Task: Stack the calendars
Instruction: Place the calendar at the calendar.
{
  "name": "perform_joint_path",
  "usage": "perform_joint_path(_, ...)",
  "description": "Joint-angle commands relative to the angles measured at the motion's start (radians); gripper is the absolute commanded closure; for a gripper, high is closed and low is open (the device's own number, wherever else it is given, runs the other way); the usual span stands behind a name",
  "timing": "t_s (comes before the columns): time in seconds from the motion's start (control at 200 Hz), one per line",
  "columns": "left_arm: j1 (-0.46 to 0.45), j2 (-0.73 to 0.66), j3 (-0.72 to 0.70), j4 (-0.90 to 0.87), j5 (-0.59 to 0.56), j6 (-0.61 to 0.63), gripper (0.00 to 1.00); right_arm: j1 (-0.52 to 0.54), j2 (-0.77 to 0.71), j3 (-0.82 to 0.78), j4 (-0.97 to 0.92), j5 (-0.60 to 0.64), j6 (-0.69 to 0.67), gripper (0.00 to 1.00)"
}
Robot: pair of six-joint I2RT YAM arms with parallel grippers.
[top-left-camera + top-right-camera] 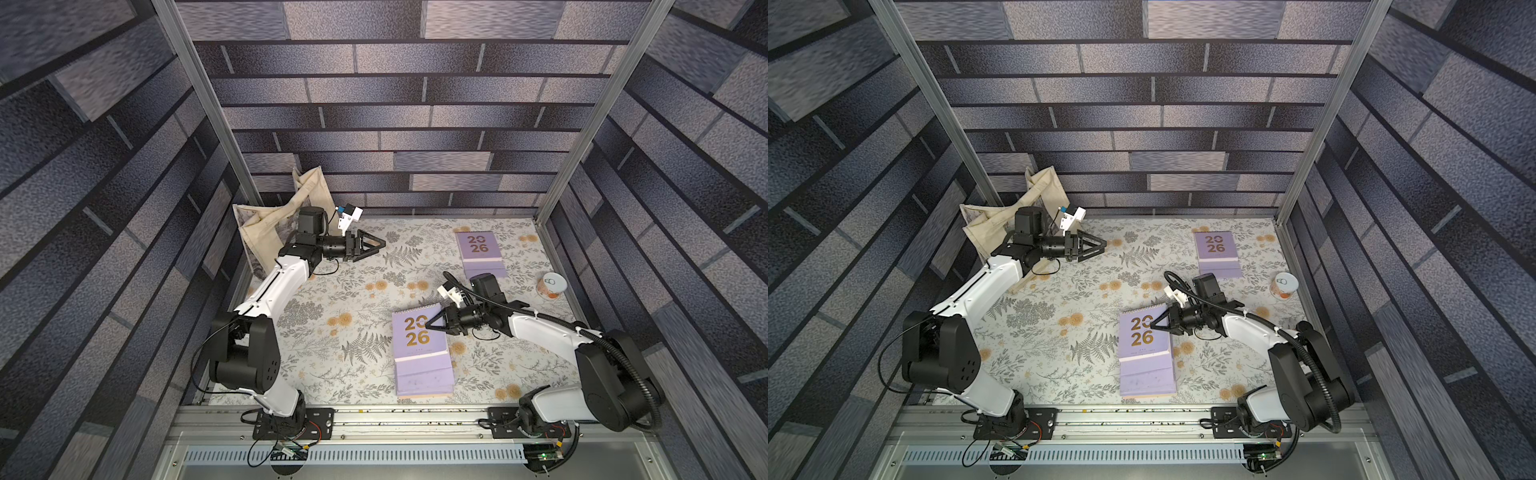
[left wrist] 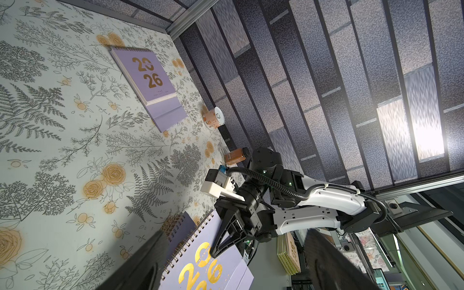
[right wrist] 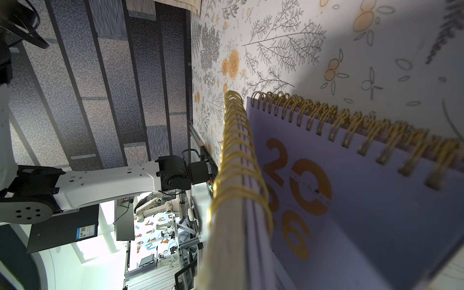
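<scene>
While the right gripper is clamping what seems the top calendar over the near stack, the lone calendar is lying lengthwise farther back, nearer it than the gaping left gripper.

Calendar stack count indiscernible

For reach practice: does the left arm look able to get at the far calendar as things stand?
Probably yes: the open left tool points toward the far calendar, only bare cloth between.

Left arm and right arm had white shells, black joints; a ribbed black hose lined the right
</scene>
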Motion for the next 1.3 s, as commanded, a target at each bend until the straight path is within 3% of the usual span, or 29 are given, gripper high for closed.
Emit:
perform_joint_path(0.0, -0.005, 0.020, 0.004, -0.004, 0.012, 0.016, 0.12, 0.012, 0.021, -0.020, 0.057, 0.001, -0.001, 1.00)
perform_joint_path(0.616, -0.012, 0.029, -0.001, -0.005, 0.011, 0.015, 0.12, 0.025, 0.041, -0.029, -0.006, 0.076, -0.030, 1.00)
perform_joint_path(1.192, -0.017, 0.035, -0.003, -0.004, 0.010, 0.012, 0.13, 0.025, 0.021, 0.028, -0.205, 0.205, -0.117, 0.78)
perform_joint_path(1.292, -0.017, 0.035, -0.003, -0.003, 0.009, 0.013, 0.13, 0.026, 0.017, 0.029, -0.223, 0.225, -0.124, 0.68)
